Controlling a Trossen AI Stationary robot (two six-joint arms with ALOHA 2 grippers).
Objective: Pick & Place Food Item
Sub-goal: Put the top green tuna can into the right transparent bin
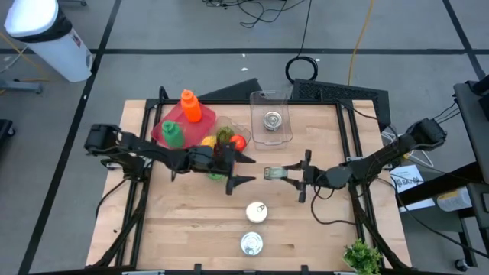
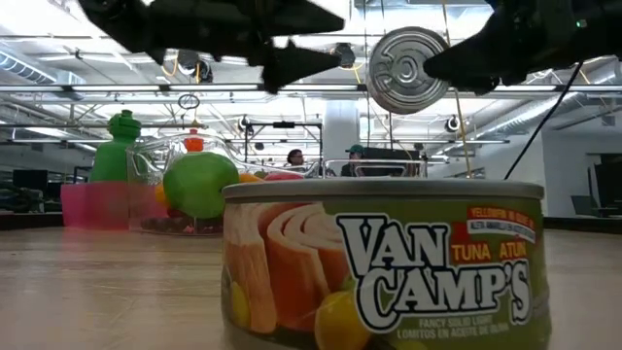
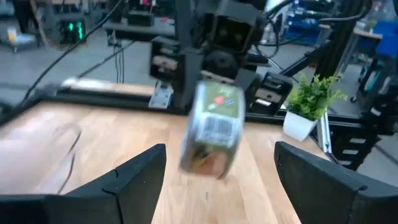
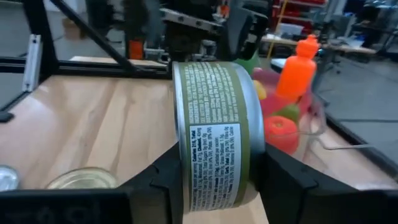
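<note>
A green-labelled food can (image 1: 273, 174) hangs in the air over the table's middle, held by my right gripper (image 1: 284, 174), which reaches in from the right. In the right wrist view the can (image 4: 214, 137) sits on edge between the fingers. In the low view its flat end (image 2: 408, 70) faces the near edge. My left gripper (image 1: 248, 169) is open just left of the can, its fingers pointing at it. In the left wrist view the can (image 3: 211, 130) shows ahead of those spread fingers, touching neither. My right gripper pinches the can between its two fingers, one on each flat end (image 4: 258, 168), at the part of the can nearest the wrist. The fingers come level from the table's right. The can is lifted clear of the table, on edge, its round axis lying level.
Two more cans stand near the near edge: a tuna can (image 1: 252, 244) (image 2: 389, 262) and a white-topped one (image 1: 257, 212). Behind are a clear container (image 1: 271, 118) with a can inside, a pink tray (image 1: 162, 131) with orange and green bottles, and fruit in another clear container. A small plant (image 1: 363, 256) stands near right.
</note>
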